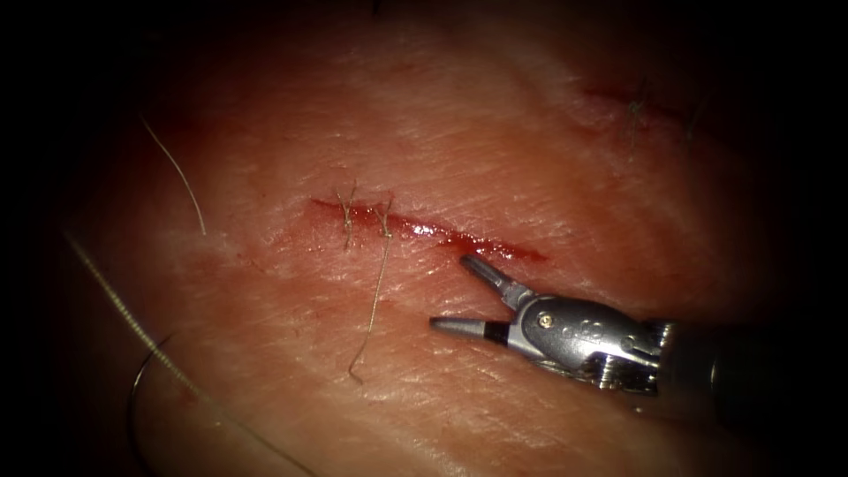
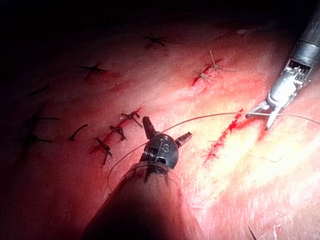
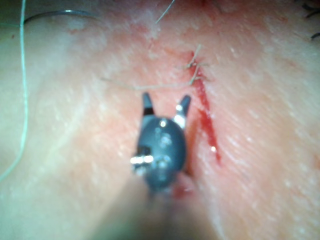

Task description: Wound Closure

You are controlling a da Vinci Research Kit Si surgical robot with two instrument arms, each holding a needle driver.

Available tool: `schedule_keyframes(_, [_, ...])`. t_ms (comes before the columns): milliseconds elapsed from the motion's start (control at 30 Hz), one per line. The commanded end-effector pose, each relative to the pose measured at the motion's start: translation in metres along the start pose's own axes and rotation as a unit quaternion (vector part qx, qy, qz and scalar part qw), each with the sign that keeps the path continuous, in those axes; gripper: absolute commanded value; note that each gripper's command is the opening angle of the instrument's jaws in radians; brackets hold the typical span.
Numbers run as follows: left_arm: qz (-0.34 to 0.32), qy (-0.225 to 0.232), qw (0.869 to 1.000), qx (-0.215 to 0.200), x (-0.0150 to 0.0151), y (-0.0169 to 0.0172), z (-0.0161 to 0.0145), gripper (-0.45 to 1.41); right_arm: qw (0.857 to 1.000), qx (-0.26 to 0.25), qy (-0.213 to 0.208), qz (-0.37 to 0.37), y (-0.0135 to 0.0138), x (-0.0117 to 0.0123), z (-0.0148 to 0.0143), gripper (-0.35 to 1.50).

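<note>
**A:** Needle (image 1: 132, 399) first. Where?

**B:** Seemingly that dark arc lying on the tissue (image 1: 548, 159), far to the left of the cut (image 1: 442, 237) and well apart from it. Too dim to swear to. Not in the tissue, not in either tool.

**A:** And thread?

**B:** Pale thread (image 1: 124, 309) running close by the arc, loose on the surface. Two stitches (image 1: 367, 216) across the cut's left end, with one long tail (image 1: 375, 309) trailing down from them. Red fluid (image 1: 459, 240) along the unstitched right stretch.

**A:** Tools?

**B:** Right tool (image 1: 449, 291) just beside the cut's right end, jaws spread wide, nothing between them. Left tool (image 2: 167, 127), seen from its own wrist, gaping likewise and holding nothing, with a strand (image 2: 210, 117) curving close by. Touching or not, impossible to tell.

**A:** Advice, then?

**B:** Only a judgement: two empty tools, part of the cut unclosed, needle lying apart, so probably a matter of getting the needle back in hand.
- Come down on the arc with jaws wide.
- Grip the body of the curve, never the point.
- Avoid pinching the pale thread alongside.
- Steer clear of the long tail and the two stitches; a snag there could loosen them.
- Keep the spread tips off the tissue while crossing.
- Test the hold before lifting, and mind the slack to avoid a tangle.
</note>
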Motion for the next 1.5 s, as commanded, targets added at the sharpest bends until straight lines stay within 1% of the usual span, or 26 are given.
schedule_keyframes(33, [-0.010, 0.004, 1.000, -0.007, -0.0007, 0.0009, 0.0019, 1.25, 1.000, 0.000, 0.001, 0.000, -0.0005, -0.0006, 0.0008, 1.48])
schedule_keyframes(100, [-0.014, 0.006, 0.999, -0.031, -0.0018, 0.0035, 0.0049, 1.28, 1.000, 0.000, 0.001, -0.001, -0.0006, -0.0008, 0.0009, 1.48])
schedule_keyframes(200, [-0.020, -0.012, 0.997, -0.067, -0.0033, 0.0070, 0.0087, 1.30, 1.000, 0.000, 0.001, -0.003, -0.0007, -0.0011, 0.0010, 1.48])
schedule_keyframes(333, [-0.020, -0.032, 0.993, -0.108, -0.0049, 0.0108, 0.0120, 1.30, 1.000, 0.000, 0.002, -0.004, -0.0010, -0.0015, 0.0009, 1.48])
schedule_keyframes(367, [-0.021, -0.034, 0.992, -0.124, -0.0056, 0.0123, 0.0131, 1.30, 1.000, -0.001, 0.002, -0.005, -0.0011, -0.0016, 0.0010, 1.48])
schedule_keyframes(433, [-0.021, -0.030, 0.990, -0.137, -0.0062, 0.0139, 0.0140, 1.28, 1.000, -0.001, 0.001, -0.006, -0.0012, -0.0017, 0.0010, 1.48])
schedule_keyframes(533, [-0.023, -0.023, 0.987, -0.155, -0.0067, 0.0155, 0.0146, 1.28, 1.000, 0.000, -0.001, -0.007, -0.0014, -0.0019, 0.0011, 1.48])
schedule_keyframes(567, [-0.029, -0.020, 0.985, -0.169, -0.0070, 0.0163, 0.0143, 1.26, 1.000, 0.000, 0.000, -0.007, -0.0014, -0.0019, 0.0011, 1.48])
schedule_keyframes(633, [-0.029, -0.007, 0.981, -0.190, -0.0071, 0.0168, 0.0130, 1.25, 1.000, 0.000, 0.000, -0.008, -0.0015, -0.0021, 0.0010, 1.48])
schedule_keyframes(700, [-0.025, -0.008, 0.982, -0.188, -0.0071, 0.0169, 0.0119, 1.25, 1.000, 0.000, -0.001, -0.009, -0.0016, -0.0022, 0.0009, 1.48])
schedule_keyframes(733, [-0.023, -0.013, 0.984, -0.176, -0.0071, 0.0164, 0.0103, 1.25, 1.000, 0.001, -0.003, -0.010, -0.0018, -0.0024, 0.0009, 1.48])
schedule_keyframes(767, [-0.023, -0.023, 0.988, -0.151, -0.0071, 0.0152, 0.0082, 1.26, 1.000, -0.001, -0.004, -0.011, -0.0019, -0.0025, 0.0010, 1.48])
schedule_keyframes(800, [-0.023, -0.023, 0.988, -0.151, -0.0071, 0.0152, 0.0082, 1.26, 1.000, -0.001, -0.004, -0.011, -0.0019, -0.0025, 0.0010, 1.48])
schedule_keyframes(867, [-0.024, -0.042, 0.993, -0.110, -0.0073, 0.0129, 0.0046, 1.26, 1.000, 0.001, -0.005, -0.012, -0.0021, -0.0027, 0.0009, 1.48])
schedule_keyframes(933, [-0.019, -0.054, 0.995, -0.086, -0.0075, 0.0114, 0.0020, 1.26, 1.000, 0.001, -0.005, -0.012, -0.0021, -0.0027, 0.0009, 1.48])
schedule_keyframes(1000, [-0.009, -0.079, 0.996, -0.035, -0.0093, 0.0092, -0.0036, 1.26, 1.000, 0.001, -0.005, -0.012, -0.0021, -0.0027, 0.0010, 1.48])
schedule_keyframes(1067, [0.003, -0.112, 0.993, -0.031, -0.0109, 0.0091, -0.0060, 1.26, 1.000, 0.001, -0.006, -0.013, -0.0022, -0.0027, 0.0010, 1.48])
schedule_keyframes(1100, [-0.008, -0.160, 0.986, -0.042, -0.0125, 0.0097, -0.0074, 1.26, 1.000, 0.001, -0.008, -0.013, -0.0022, -0.0027, 0.0011, 1.48])
schedule_keyframes(1167, [-0.024, -0.191, 0.979, -0.068, -0.0137, 0.0106, -0.0080, 1.25, 1.000, 0.004, -0.010, -0.013, -0.0024, -0.0026, 0.0012, 1.48])
schedule_keyframes(1233, [-0.042, -0.212, 0.972, -0.090, -0.0148, 0.0121, -0.0078, 1.21, 1.000, 0.007, -0.010, -0.014, -0.0026, -0.0027, 0.0014, 1.48])
schedule_keyframes(1333, [-0.059, -0.209, 0.969, -0.116, -0.0152, 0.0143, -0.0052, 1.15, 1.000, 0.009, -0.012, -0.012, -0.0028, -0.0028, 0.0014, 1.48])
schedule_keyframes(1367, [-0.069, -0.203, 0.968, -0.132, -0.0154, 0.0152, -0.0039, 1.15, 1.000, 0.009, -0.012, -0.012, -0.0028, -0.0028, 0.0014, 1.48])
schedule_keyframes(1400, [-0.078, -0.192, 0.964, -0.164, -0.0155, 0.0169, -0.0016, 1.15, 1.000, 0.011, -0.013, -0.012, -0.0029, -0.0028, 0.0014, 1.48])
schedule_keyframes(1433, [-0.085, -0.184, 0.961, -0.190, -0.0155, 0.0182, 0.0001, 1.15, 1.000, 0.011, -0.013, -0.012, -0.0029, -0.0028, 0.0014, 1.48])
schedule_keyframes(1467, [-0.094, -0.175, 0.955, -0.220, -0.0154, 0.0199, 0.0023, 1.13, 1.000, 0.012, -0.013, -0.009, -0.0029, -0.0028, 0.0013, 1.48])
schedule_keyframes(1500, [-0.096, -0.173, 0.951, -0.237, -0.0152, 0.0207, 0.0036, 1.13, 1.000, 0.012, -0.013, -0.010, -0.0029, -0.0028, 0.0013, 1.48])
